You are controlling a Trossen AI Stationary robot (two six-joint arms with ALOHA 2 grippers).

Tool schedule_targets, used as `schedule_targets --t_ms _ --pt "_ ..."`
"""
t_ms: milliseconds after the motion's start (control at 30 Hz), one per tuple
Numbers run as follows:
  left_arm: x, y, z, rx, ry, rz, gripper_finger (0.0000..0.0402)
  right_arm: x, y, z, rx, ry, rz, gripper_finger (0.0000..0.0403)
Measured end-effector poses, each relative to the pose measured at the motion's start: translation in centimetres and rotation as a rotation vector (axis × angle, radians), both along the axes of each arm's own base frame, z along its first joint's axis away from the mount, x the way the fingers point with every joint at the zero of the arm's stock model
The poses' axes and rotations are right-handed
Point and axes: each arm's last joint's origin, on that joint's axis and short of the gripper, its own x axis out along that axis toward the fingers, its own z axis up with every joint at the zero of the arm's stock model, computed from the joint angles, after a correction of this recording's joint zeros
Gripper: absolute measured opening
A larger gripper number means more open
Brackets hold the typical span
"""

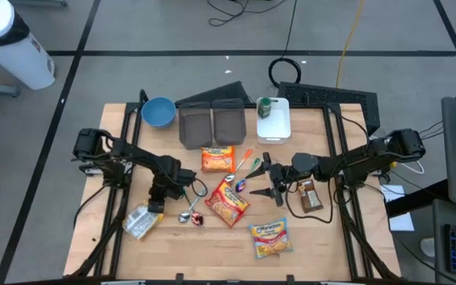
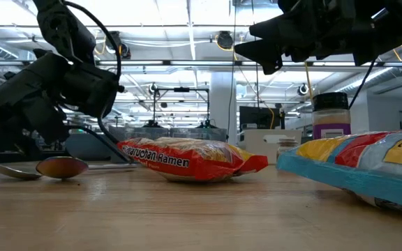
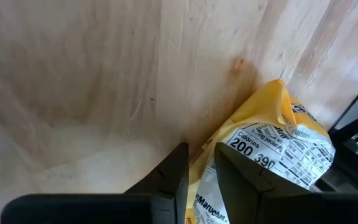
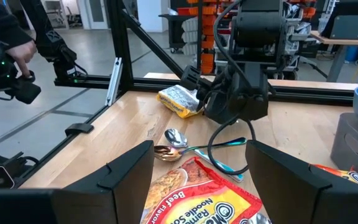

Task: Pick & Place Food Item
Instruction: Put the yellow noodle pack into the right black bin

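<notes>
1. The desk [image 1: 117, 119] is a wooden top carrying scattered food packets and cutlery in front, with containers ranged along its far edge: two dark bins [image 1: 212, 123], a white tray [image 1: 274, 120] and a blue bowl [image 1: 157, 112]. These look like drop-off spots, kept clear of the working area.

2. The red ramen packet [image 1: 227, 203] lies flat near the middle of the desk, between the two arms. I judge the yellow-and-white packet the likely item to pick, since the left claw is closing on it.

3. The right claw [image 1: 269, 179] hangs above the desk just beside that packet, fingers spread wide with nothing between them, pointing nearly level and holding still.

4. The left claw [image 3: 197, 168] is low over the yellow-and-white packet [image 1: 138, 222] near the desk's front left corner. Its fingers stand close together with a narrow gap. The packet's edge appears between the tips, but whether it is pinched I cannot tell.

5. The other packets lie apart: an orange one [image 1: 218, 159] before the bins, a yellow one [image 1: 270, 237] at the front, and a brown bar [image 1: 310, 195] under the right arm.

6. Four spoons [image 1: 191, 214] rest beside the red packet, near enough to be nudged.
</notes>
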Motion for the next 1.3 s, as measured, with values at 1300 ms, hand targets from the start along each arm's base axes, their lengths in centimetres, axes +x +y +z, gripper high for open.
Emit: schedule_targets --t_ms 1300 --pt "3.6 1.6 7.2 0.03 -0.268 0.027 0.0001 0.0 -0.2 0.3 0.025 -0.025 -0.056 0.0251"
